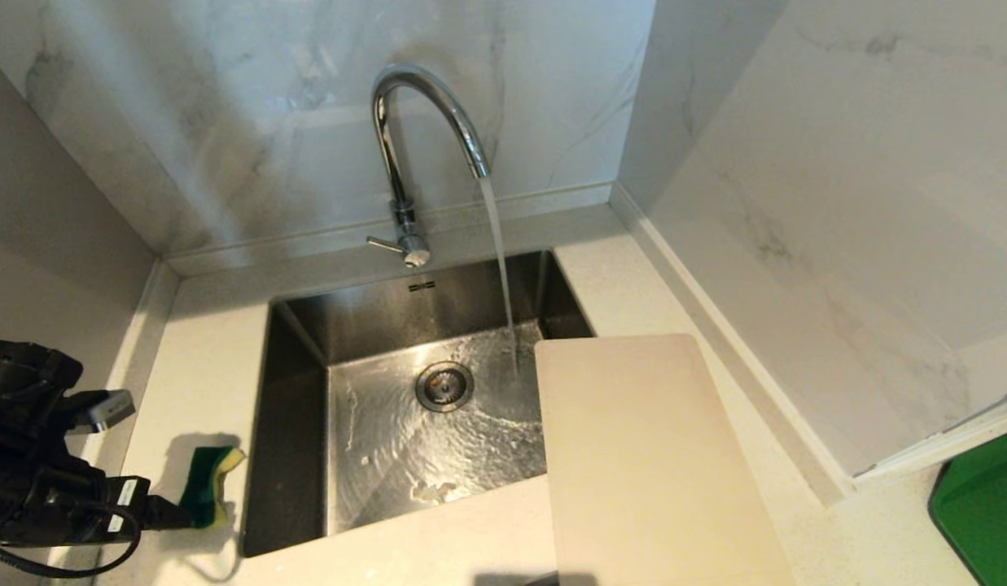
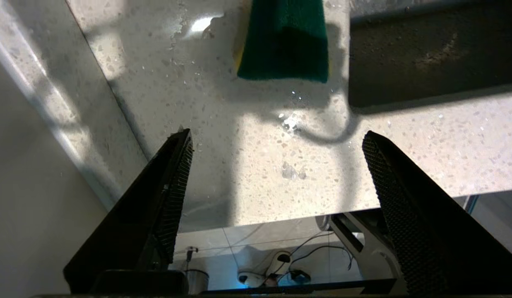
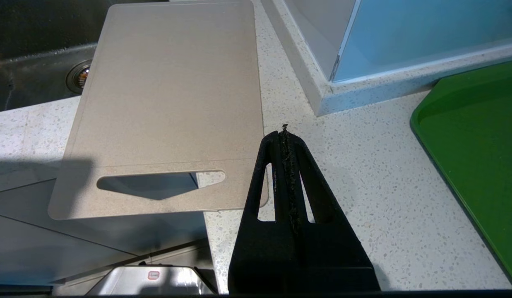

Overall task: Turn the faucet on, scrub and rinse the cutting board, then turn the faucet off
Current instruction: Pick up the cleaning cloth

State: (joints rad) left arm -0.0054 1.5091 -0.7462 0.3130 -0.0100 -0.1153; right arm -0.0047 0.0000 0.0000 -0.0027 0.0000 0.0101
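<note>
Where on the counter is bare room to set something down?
Bare counter lies between the left wall and the sink, behind the sponge. The right side is crowded: the cutting board overhangs the sink, with a green tray beyond.

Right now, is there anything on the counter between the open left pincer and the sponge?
Nothing visible. The left pincer is open, and between it and the sponge lies only bare wet counter. The sponge rests beside the sink.
</note>
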